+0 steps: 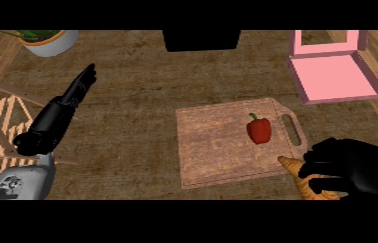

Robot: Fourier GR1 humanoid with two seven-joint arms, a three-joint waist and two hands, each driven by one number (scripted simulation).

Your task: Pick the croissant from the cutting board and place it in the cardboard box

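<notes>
My right hand [345,166] is curled round the golden-brown croissant [293,168] at the wooden cutting board's [214,147] five o'clock corner (red bell pepper [259,129] lies aboard); my left hand [77,89] rests straight-fingered at nine o'clock.

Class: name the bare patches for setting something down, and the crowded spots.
Bare counter: between left hand and cutting board, and between board and pink box. The board's left half is free. Crowded: its right edge, with pepper, croissant and right hand.
</notes>
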